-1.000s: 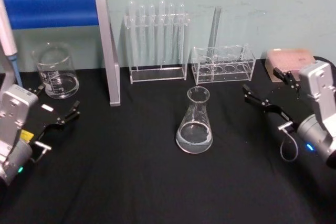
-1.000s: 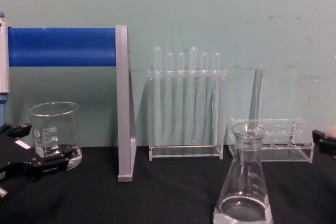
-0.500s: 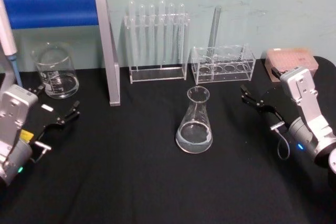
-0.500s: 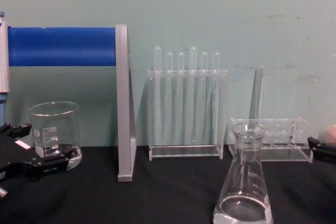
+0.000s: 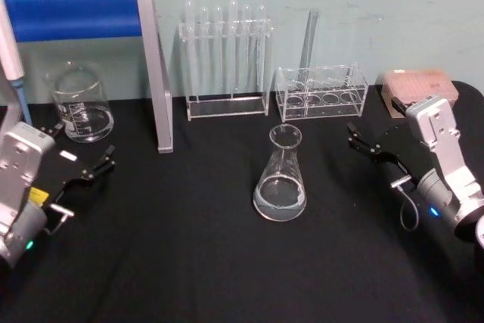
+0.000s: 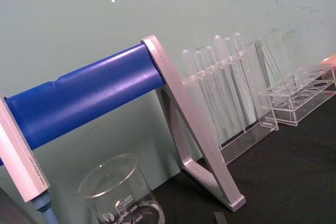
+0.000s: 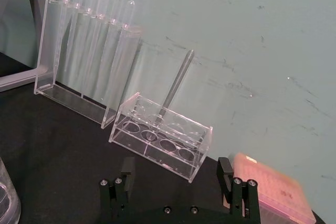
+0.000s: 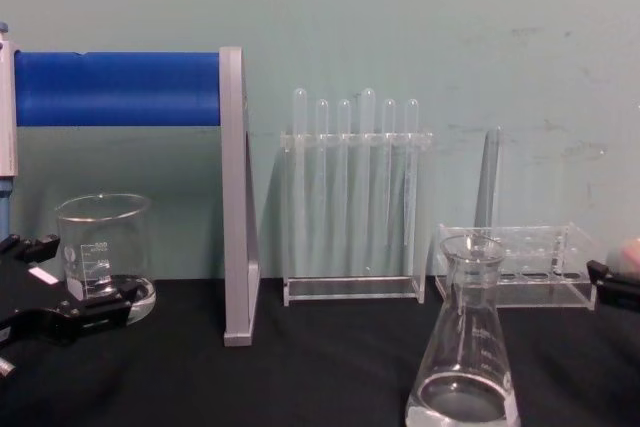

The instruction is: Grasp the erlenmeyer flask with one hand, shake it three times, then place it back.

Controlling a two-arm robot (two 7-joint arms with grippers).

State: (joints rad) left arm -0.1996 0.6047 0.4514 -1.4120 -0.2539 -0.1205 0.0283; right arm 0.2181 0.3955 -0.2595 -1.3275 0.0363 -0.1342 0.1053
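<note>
Nothing is done yet: your right pincer (image 5: 361,141) gapes wide and empty, the erlenmeyer flask (image 5: 280,175) standing ungrasped on the counter (image 5: 189,262) well to its left. Grasp, shake, replace remain.

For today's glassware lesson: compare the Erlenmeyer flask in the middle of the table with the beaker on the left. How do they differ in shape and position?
The erlenmeyer flask is conical, narrowing from a wide base to a slim neck; the beaker is straight-sided with a wide mouth. The flask stands mid-table, toward the front; the beaker stands far left, near the wall. The beaker's printed scale is plain in the chest view; the flask's marks are faint. Both are clear glass, upright, and untouched by either gripper.
</note>
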